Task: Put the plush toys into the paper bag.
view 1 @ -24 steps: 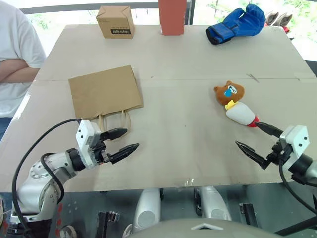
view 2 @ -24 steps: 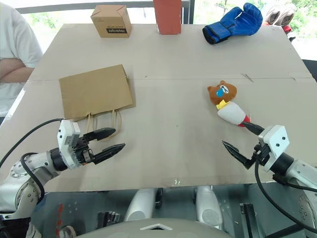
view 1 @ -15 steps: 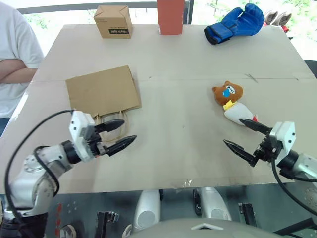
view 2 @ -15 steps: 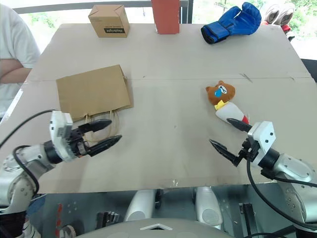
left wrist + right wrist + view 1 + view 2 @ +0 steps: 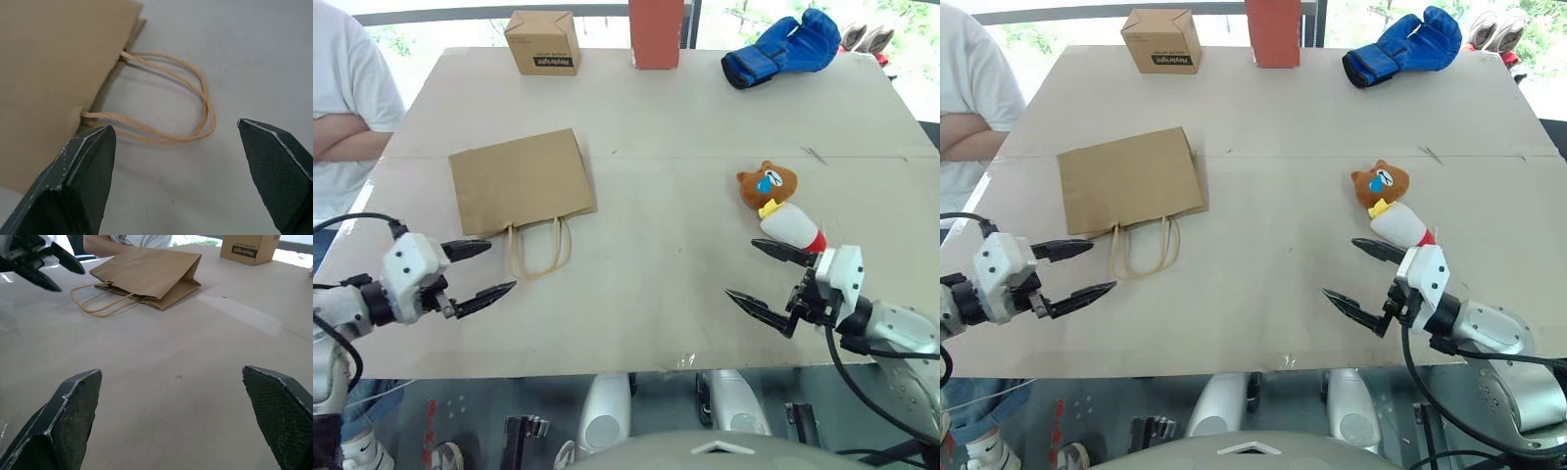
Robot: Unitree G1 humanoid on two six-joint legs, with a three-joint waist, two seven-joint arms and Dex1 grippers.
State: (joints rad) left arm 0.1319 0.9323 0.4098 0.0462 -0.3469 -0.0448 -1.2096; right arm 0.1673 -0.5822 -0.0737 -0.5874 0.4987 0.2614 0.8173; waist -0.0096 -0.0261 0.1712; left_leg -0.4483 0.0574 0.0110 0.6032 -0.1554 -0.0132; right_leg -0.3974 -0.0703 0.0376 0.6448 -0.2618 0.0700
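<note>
while the paper bag (image 5: 521, 183) lies flat near the desk's (image 5: 666, 117) left edge, my left gripper (image 5: 478, 268) and right gripper (image 5: 766, 279) gape empty, toys (image 5: 779, 207) untouched.

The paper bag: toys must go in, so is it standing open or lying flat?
Lying flat. The paper bag rests on its side on the table, mouth closed, handles spread on the surface.

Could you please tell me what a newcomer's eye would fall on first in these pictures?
Probably the two plush toys lying together on the table's right side, just beyond the open right gripper. Next, the flat paper bag on the left, its handles toward the open left gripper, and the blue boxing glove at the far edge.
</note>
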